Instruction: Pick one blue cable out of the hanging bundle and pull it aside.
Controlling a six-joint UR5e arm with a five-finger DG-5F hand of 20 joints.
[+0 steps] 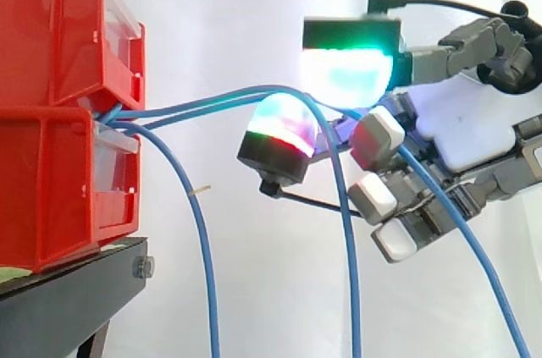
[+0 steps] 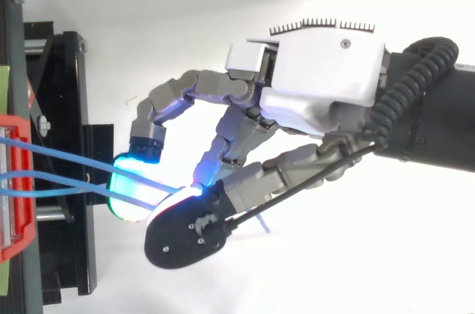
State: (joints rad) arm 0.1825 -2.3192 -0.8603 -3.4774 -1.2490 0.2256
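Several blue cables come out between the two stacked red bins [image 1: 51, 189] at the left. My hand [image 1: 466, 121] reaches in from the right, and two glowing fingertips [image 1: 347, 70] pinch one blue cable [image 1: 483, 261]. That cable runs taut from the bins to the pinch, then passes through the hand and drops at the right. Two other cables hang free: one [image 1: 203, 239] close to the bins, the other [image 1: 350, 273] just left of the hand. In the top view the hand [image 2: 319, 84] is curled, and its glowing pads [image 2: 137, 188] meet on the cable [image 2: 67, 157].
The bins stand on a black stand [image 1: 68, 290] at the left edge, seen from above as a black frame [image 2: 67, 106] beside the red bin rim [image 2: 18, 180]. A white curtain hangs behind. There is open space below and to the right of the hand.
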